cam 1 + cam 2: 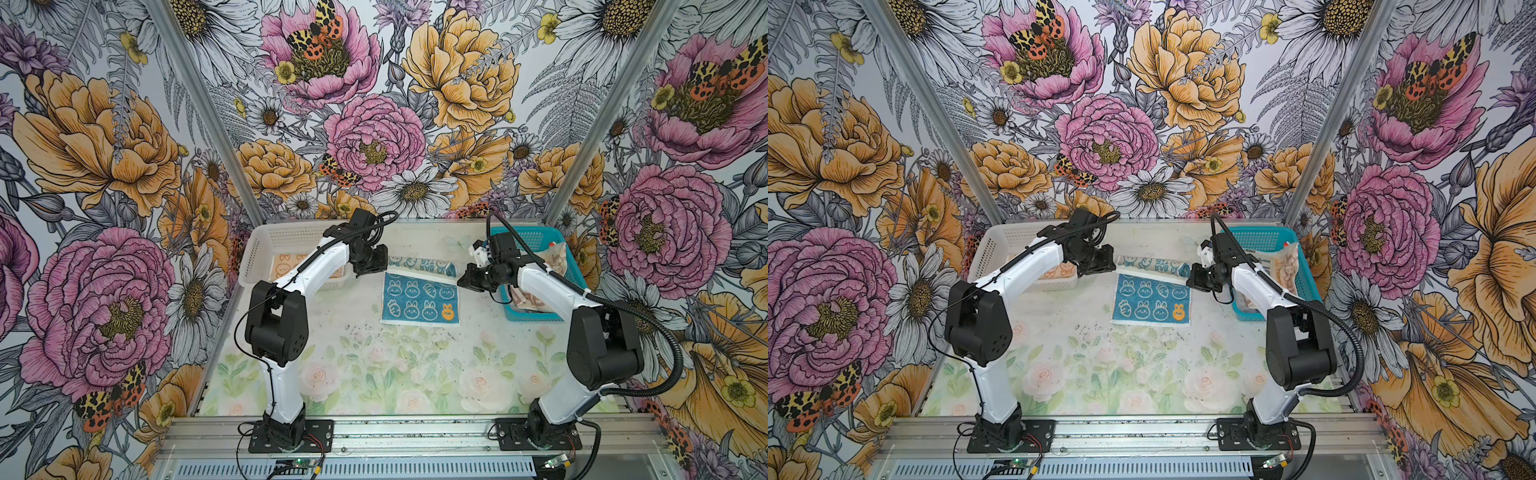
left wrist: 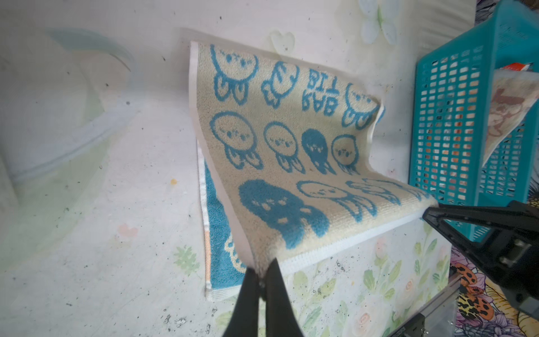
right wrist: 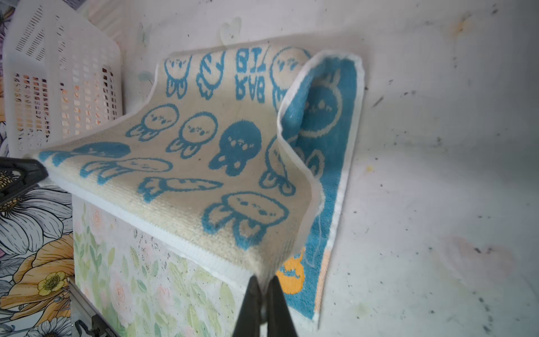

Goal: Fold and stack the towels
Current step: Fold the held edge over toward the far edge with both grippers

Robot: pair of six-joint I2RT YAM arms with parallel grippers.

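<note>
**Counter** (image 1: 374,374): pale floral-printed flat top flecked with dark specks. It carries everything listed below.

**White perforated plastic basket** (image 1: 266,245): stands at the far left of the counter. An orange bunny-print towel (image 1: 286,264) lies flat inside it.

**Teal perforated plastic basket** (image 1: 536,241): stands at the far right. It holds a crumpled peach-and-cream printed towel (image 1: 555,259) that lies partly over the wall.

**Blue-and-cream rectangular terry towel with bunny faces** (image 1: 419,301): lies mid-counter between the two baskets and touches neither.
- The near part is flat, blue face up.
- The far part is raised and turned back, so its cream underside (image 2: 291,140) faces up.
- The lifted white hem runs left to right from one pincer to the other, at a slight slant to the free near hem.
- The bend rests on the counter at the far side, and the free near hem lies toward the arm bases from both pincers.
- Judged state: the half-fold is under way, and the held hem has covered only the far portion of the blue face.
- The coming move likely calls for both arms to draw toward their bases together, with the hem taut and level so that it meets the near hem squarely.

**Left pincer** (image 2: 262,271): black, with its jaws pressed together on the left corner of the lifted hem.

**Right pincer** (image 3: 264,280): black, with its jaws pinching the right corner. The right arm is a little nearer to the near hem.
</note>
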